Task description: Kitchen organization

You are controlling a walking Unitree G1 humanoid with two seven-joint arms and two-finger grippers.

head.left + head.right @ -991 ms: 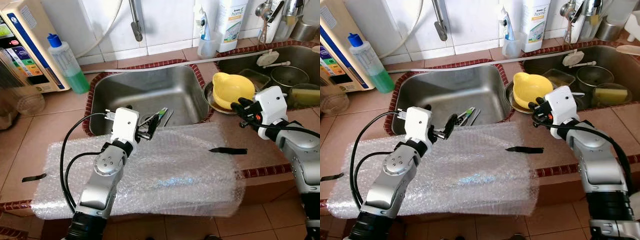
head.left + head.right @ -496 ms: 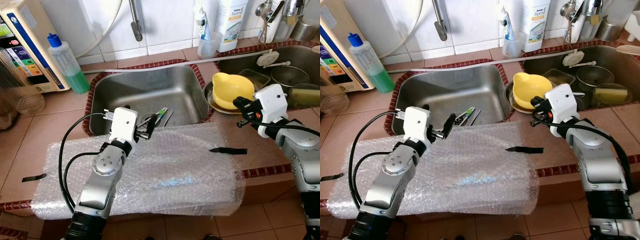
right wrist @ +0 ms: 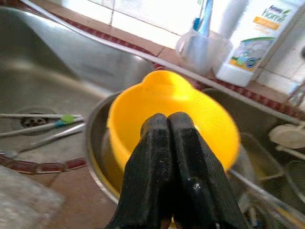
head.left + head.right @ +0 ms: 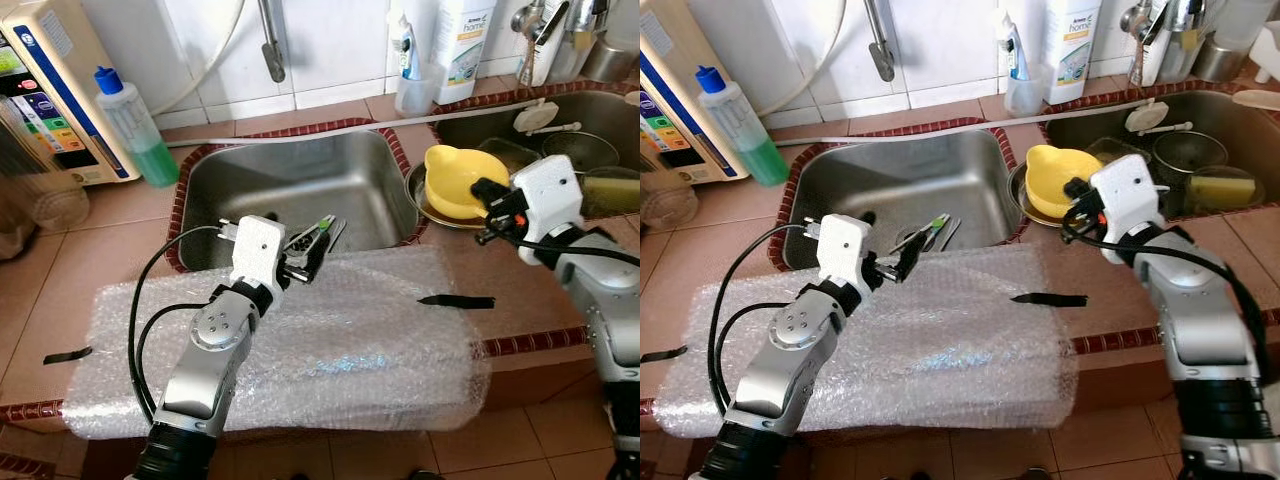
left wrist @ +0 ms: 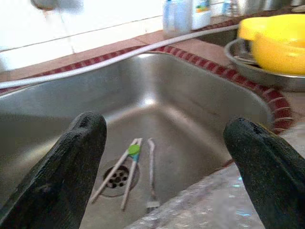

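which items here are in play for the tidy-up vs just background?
In play:
- left gripper, open, at the near rim of the sink
- chopsticks and fork in it
- right gripper, shut, at the yellow bowl

Background:
- bubble wrap
- green soap bottle
- detergent bottle

Head views overlook sink (image 4: 300, 180); wrists close.

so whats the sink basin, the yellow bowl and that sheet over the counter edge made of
Sink basin: looks like stainless steel, with a brushed grey sheen and soft reflections. Yellow bowl: probably plastic, opaque, evenly coloured, with a dull gloss. Sheet: clear plastic bubble wrap, going by its regular bubble pattern and the tile showing through.
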